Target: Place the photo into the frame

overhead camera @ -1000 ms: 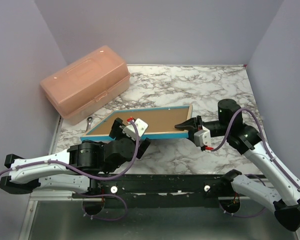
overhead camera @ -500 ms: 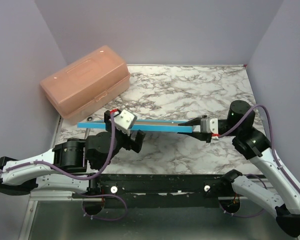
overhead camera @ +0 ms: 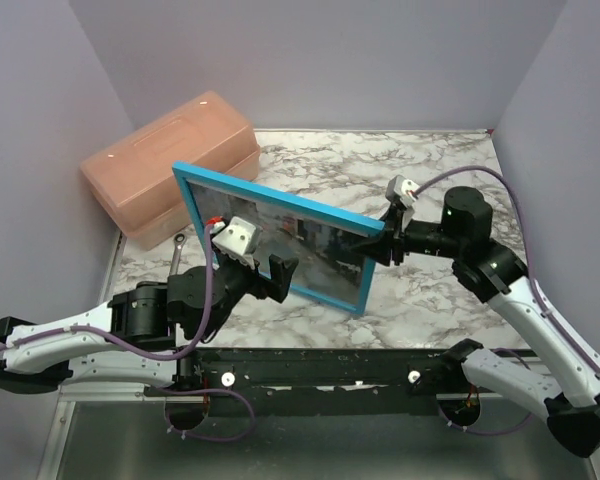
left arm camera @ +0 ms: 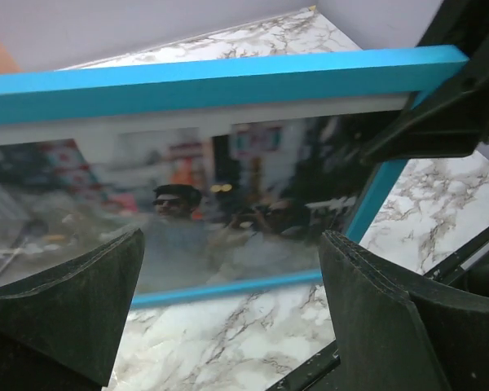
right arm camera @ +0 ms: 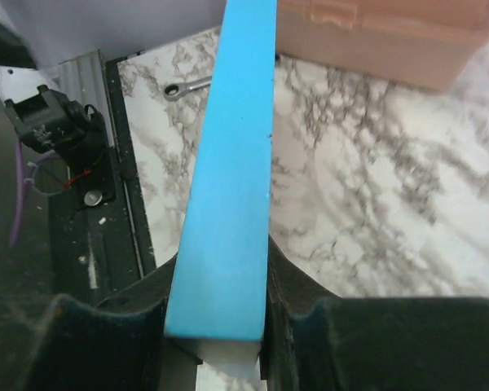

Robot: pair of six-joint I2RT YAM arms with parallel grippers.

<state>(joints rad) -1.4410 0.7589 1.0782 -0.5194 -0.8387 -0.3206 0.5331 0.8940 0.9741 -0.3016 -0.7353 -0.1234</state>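
The frame (overhead camera: 270,197) is bright blue and is held tilted above the middle of the table, its face toward the top camera. The photo (overhead camera: 300,255) shows inside it, a street scene with people. My right gripper (overhead camera: 372,245) is shut on the frame's right edge; in the right wrist view the blue edge (right arm camera: 232,163) runs between the jaws of that gripper (right arm camera: 220,318). My left gripper (overhead camera: 270,275) is open in front of the frame's lower part. In the left wrist view the frame (left arm camera: 228,77) and the photo (left arm camera: 179,220) fill the view beyond the open gripper (left arm camera: 228,301).
A pale orange plastic toolbox (overhead camera: 170,165) stands at the back left, also in the right wrist view (right arm camera: 391,32). A small wrench (overhead camera: 178,245) lies beside it on the marble table (overhead camera: 410,170). Purple walls close in three sides.
The frame has turned from flat with its brown back up, through edge-on, to tilted with its blue face and the photo toward the camera. The right gripper turned with it.
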